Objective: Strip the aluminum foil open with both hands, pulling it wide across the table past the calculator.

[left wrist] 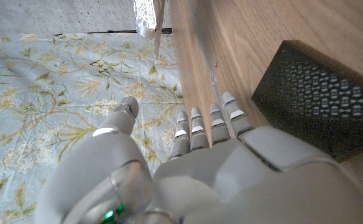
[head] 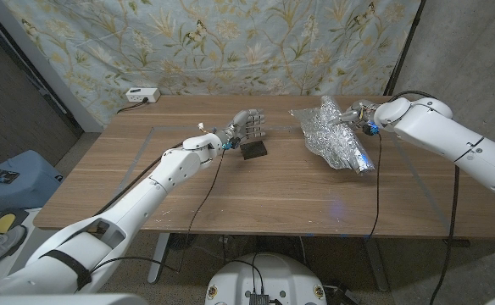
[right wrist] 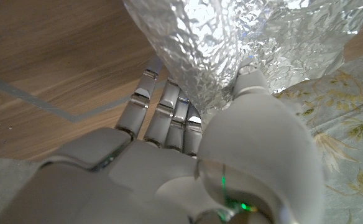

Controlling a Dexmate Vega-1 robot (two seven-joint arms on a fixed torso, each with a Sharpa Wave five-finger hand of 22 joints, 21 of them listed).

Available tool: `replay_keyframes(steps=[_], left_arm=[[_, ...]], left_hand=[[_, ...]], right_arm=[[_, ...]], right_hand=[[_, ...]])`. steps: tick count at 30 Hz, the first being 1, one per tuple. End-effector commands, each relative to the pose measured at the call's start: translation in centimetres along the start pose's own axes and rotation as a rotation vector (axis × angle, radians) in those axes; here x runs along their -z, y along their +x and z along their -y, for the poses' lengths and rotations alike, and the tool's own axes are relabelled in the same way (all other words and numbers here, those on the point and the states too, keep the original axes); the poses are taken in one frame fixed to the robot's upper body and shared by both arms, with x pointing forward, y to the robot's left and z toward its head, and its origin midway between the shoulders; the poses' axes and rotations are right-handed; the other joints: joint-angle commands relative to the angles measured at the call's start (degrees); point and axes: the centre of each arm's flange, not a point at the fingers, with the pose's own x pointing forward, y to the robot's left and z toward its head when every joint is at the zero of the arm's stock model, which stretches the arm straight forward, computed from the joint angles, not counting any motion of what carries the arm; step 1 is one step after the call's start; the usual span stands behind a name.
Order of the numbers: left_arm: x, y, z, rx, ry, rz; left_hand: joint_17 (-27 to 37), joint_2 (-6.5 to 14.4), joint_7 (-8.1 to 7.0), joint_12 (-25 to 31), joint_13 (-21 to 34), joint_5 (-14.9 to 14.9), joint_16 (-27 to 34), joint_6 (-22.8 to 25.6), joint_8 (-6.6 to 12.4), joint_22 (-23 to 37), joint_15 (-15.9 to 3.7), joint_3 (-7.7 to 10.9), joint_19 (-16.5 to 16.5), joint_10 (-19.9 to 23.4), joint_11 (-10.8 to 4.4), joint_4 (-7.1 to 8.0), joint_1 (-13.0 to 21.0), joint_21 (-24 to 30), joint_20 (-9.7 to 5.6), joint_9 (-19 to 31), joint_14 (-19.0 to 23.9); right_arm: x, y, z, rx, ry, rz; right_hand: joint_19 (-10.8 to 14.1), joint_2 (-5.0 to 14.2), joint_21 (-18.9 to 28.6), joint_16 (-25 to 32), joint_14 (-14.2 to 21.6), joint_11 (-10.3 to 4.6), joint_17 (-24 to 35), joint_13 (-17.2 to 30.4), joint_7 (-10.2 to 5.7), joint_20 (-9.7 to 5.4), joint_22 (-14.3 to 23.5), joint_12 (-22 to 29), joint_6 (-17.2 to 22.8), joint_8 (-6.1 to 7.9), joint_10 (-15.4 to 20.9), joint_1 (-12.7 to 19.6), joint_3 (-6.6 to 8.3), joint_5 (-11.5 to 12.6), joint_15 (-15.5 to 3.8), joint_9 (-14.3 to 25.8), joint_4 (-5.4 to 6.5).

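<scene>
Your right hand (head: 358, 113) pinches the crumpled aluminum foil (head: 336, 135) at the surface's two o'clock; your left hand (head: 246, 127), fingers spread and empty, stands beside the calculator (head: 253, 149), foil at its three o'clock.

Wooden desk (head: 256, 191), pale inlaid lines across the top. Behind it, hung across the far wall, a blue-green floral cloth (head: 230, 42). Bare grey wall (head: 468, 51) to the right of the cloth. White power strip (head: 142, 96) at the desk's far left corner. Blue bin (head: 14, 178) on the floor at left. Dim, even light.
</scene>
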Motion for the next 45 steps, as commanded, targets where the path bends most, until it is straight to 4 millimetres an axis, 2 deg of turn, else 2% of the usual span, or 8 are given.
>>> replay_keyframes(steps=[1,6,10,16,19,22,33,45], left_arm=[[-0.2,0.6,0.9,0.025,-0.077,-0.066],[-0.6,1.1,1.4,0.031,-0.076,-0.084],[-0.9,1.6,2.0,0.040,-0.080,-0.111],[-1.3,2.4,3.2,0.074,-0.091,-0.153],[-1.5,2.8,3.9,0.096,-0.092,-0.170],[-1.6,3.1,4.5,0.113,-0.100,-0.181],[-1.5,4.1,6.1,0.163,-0.117,-0.212],[-1.4,5.3,7.3,0.215,-0.120,-0.263]], left_hand=[[0.2,-0.3,0.77,0.5,0.4,-0.2,0.4,0.3,0.07,0.3,0.24,-0.58,0.5,0.9,0.19,0.12,0.7,-0.3,0.23,0.1,1.0],[0.2,-1.1,0.73,1.0,0.6,-0.4,0.7,1.1,0.37,0.3,-0.23,-1.34,1.8,2.1,-0.23,0.13,1.1,-0.2,-0.02,0.1,2.3],[0.2,-1.7,1.36,1.2,0.7,-0.4,0.8,1.2,0.33,0.3,-0.11,-1.87,2.6,2.6,0.58,0.10,1.5,-0.2,0.10,0.1,3.0],[0.2,-2.7,2.31,1.7,0.9,-0.5,1.1,1.5,0.30,0.4,0.23,-2.80,4.1,4.0,1.19,0.24,2.0,0.0,0.23,0.1,4.6],[0.3,-2.9,2.87,2.1,1.1,-0.4,1.2,1.7,0.32,0.5,0.39,-3.31,5.0,5.2,1.47,0.41,2.3,0.1,0.27,0.1,5.4],[0.3,-3.1,3.18,2.2,1.2,-0.4,1.3,1.9,0.34,0.5,0.46,-3.52,5.4,5.4,1.49,0.46,2.4,0.1,0.26,0.1,5.8],[0.4,-2.6,4.11,3.6,1.7,-0.2,1.5,3.5,0.56,0.6,0.68,-4.15,6.8,7.8,1.56,0.72,3.2,0.2,0.33,0.2,7.7],[0.6,-1.7,4.35,5.5,2.4,0.2,1.4,5.8,0.81,0.6,0.58,-4.54,7.9,10.0,1.65,0.82,4.1,0.2,0.32,0.3,9.2]], right_arm=[[-0.6,0.5,-0.6,-0.012,0.015,0.017],[-1.0,0.6,-0.8,-0.009,0.011,0.019],[-1.2,0.6,-0.7,0.001,0.004,0.019],[-1.5,0.6,-0.8,-0.001,-0.005,0.030],[-1.6,0.6,-0.9,0.001,-0.006,0.027],[-1.6,0.6,-0.9,-0.001,-0.005,0.029],[-1.2,0.4,-1.0,-0.007,0.000,0.028],[-0.8,0.2,-0.9,-0.005,-0.001,0.027]], right_hand=[[-0.2,2.81,0.2,-0.3,0.5,-0.60,0.2,-0.1,-1.32,-0.49,0.3,-0.3,1.0,-0.46,0.3,-0.4,1.08,-0.3,-2.81,0.0,0.99],[-0.8,3.41,0.0,-0.6,0.1,-0.88,0.3,-0.2,-1.64,-0.86,0.3,-0.5,0.7,-0.68,0.0,-0.2,1.37,-0.5,-3.11,-0.1,1.00],[-0.1,2.73,0.3,-0.2,0.5,-0.42,0.8,0.0,-1.23,-0.41,0.3,-0.2,1.1,-0.64,0.4,-0.1,1.18,-0.9,-2.84,-0.1,0.57],[-0.2,2.86,0.3,-0.4,0.8,-0.42,0.8,0.2,-1.43,-0.41,0.3,0.1,1.2,-0.68,0.8,0.0,1.31,-1.2,-2.89,-0.2,0.48],[-0.9,3.56,0.0,-0.9,0.4,-1.14,0.8,-0.2,-1.84,-0.83,0.3,-0.3,1.0,-0.85,0.4,-0.3,1.52,-1.3,-3.32,-0.2,0.81],[-0.9,3.66,0.1,-1.0,0.5,-1.20,0.7,-0.4,-1.84,-0.89,0.4,-0.5,1.0,-0.91,0.5,-0.4,1.59,-1.4,-3.27,-0.2,0.84],[-1.8,4.62,-0.2,-1.8,0.2,-1.85,0.6,-1.3,-2.56,-1.52,0.4,-1.0,0.9,-1.29,0.5,-1.0,1.98,-1.7,-3.69,-0.4,1.39],[-2.4,5.16,-0.2,-2.4,0.0,-2.27,1.1,-2.2,-3.07,-2.00,0.6,-1.6,1.1,-1.73,0.3,-1.5,2.50,-1.9,-3.92,-0.7,1.79]])
